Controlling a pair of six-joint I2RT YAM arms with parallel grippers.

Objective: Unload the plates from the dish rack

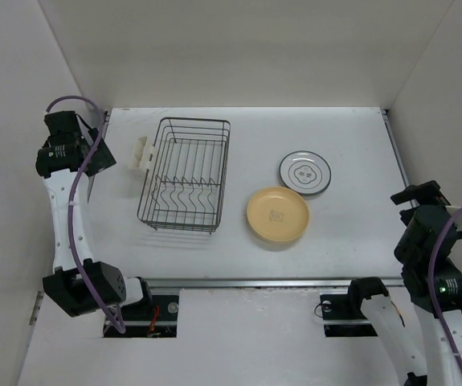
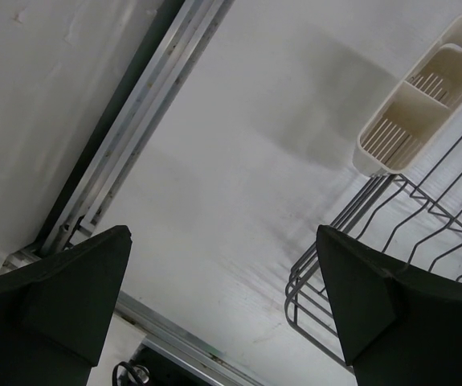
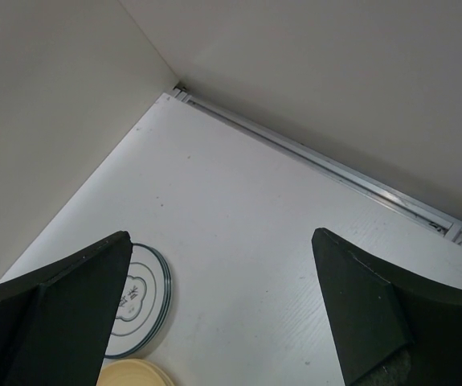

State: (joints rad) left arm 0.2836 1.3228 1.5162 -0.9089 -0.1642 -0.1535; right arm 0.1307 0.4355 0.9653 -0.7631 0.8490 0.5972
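The dark wire dish rack (image 1: 185, 174) stands empty left of centre, its cream cutlery holder on its left side. A stack of white plates with dark rims (image 1: 304, 173) lies flat on the table to its right. A stack of yellow-tan plates (image 1: 277, 215) lies just in front of it. My left gripper (image 1: 100, 154) is open and empty, raised at the table's far left; its wrist view shows the rack's corner (image 2: 391, 233) and the cutlery holder. My right gripper (image 1: 418, 201) is open and empty, raised at the right edge; its view shows the white plates (image 3: 138, 299) and the yellow plates (image 3: 134, 374).
White walls enclose the table on the left, back and right. A metal rail runs along the table's near edge (image 1: 239, 282). Bare table (image 1: 295, 129) lies behind the plates and between the rack and the left arm.
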